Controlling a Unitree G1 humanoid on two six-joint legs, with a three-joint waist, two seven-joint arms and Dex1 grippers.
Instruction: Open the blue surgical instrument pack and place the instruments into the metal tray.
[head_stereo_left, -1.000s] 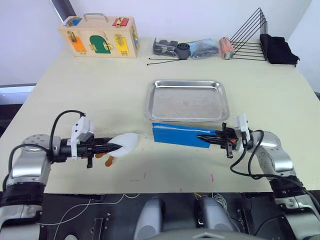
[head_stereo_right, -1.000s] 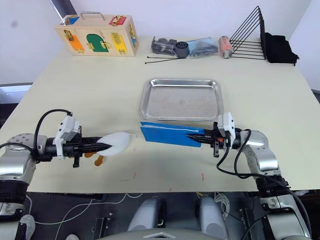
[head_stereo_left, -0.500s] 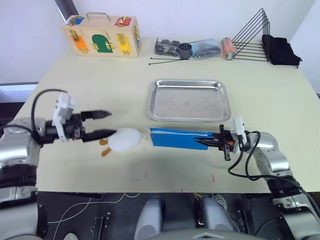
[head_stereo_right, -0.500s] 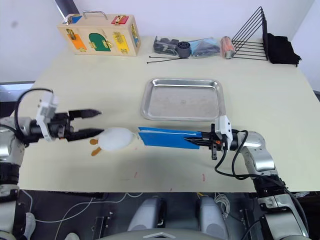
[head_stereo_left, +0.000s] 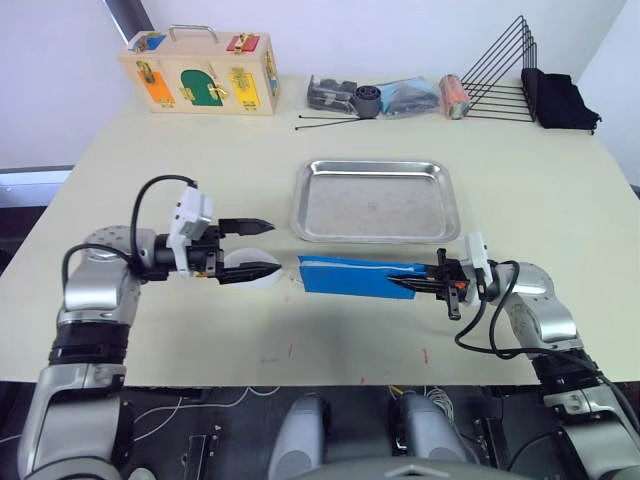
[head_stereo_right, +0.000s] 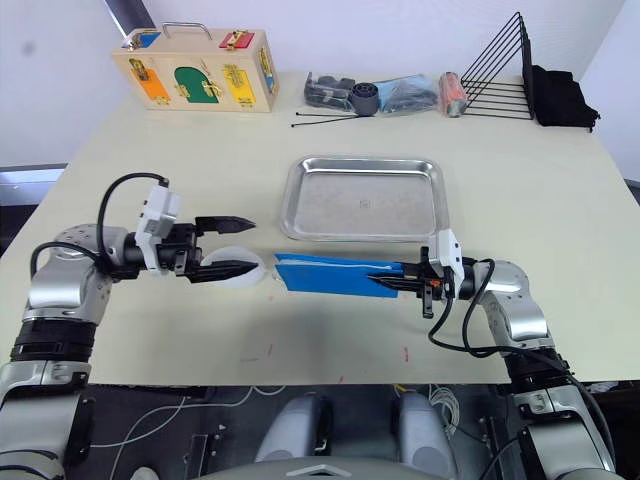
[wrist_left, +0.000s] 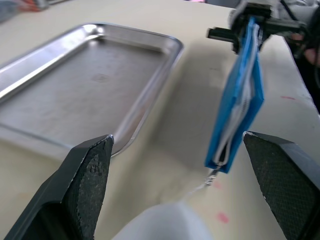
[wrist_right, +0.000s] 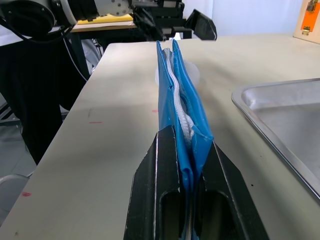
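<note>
While the right gripper (head_stereo_left: 432, 284) has its jaws clenched on one end of the blue surgical instrument pack (head_stereo_left: 355, 276), held edge-up just beside the near rim of the metal tray (head_stereo_left: 375, 199), the left gripper (head_stereo_left: 262, 247) sits with jaws spread wide, aimed at the pack's free end. Looks like the opening step. Next it probably needs to pinch one blue layer there and peel; grabbing both layers would be the risk.

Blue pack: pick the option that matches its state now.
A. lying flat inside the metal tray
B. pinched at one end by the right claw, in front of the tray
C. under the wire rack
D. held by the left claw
B: the right claw is shut on one end of the blue pack, which hangs just in front of the metal tray, while the left claw is open beside its free end.
</note>
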